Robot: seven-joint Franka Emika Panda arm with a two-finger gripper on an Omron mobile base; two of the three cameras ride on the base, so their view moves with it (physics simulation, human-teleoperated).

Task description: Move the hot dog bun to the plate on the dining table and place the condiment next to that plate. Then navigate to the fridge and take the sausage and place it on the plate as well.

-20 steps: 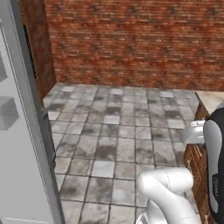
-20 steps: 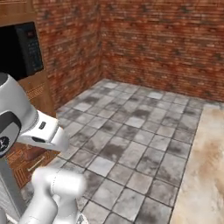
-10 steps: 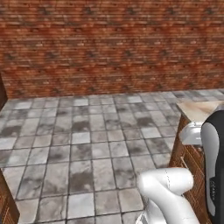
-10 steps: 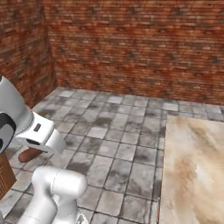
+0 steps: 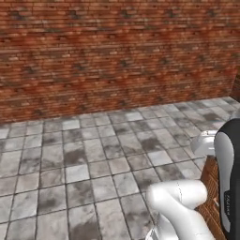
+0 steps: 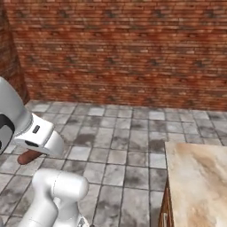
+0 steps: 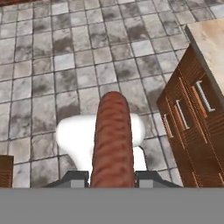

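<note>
The pincer (image 7: 112, 175) is clenched around one end of the sausage (image 7: 112, 140), which looks light, smooth and rather slippery, so a middle grip seems safer.

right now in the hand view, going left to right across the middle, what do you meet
Grey tiled floor → the sausage held upright in the gripper → wooden drawer fronts with pale handles → the beige marbled top at the right edge.
</note>
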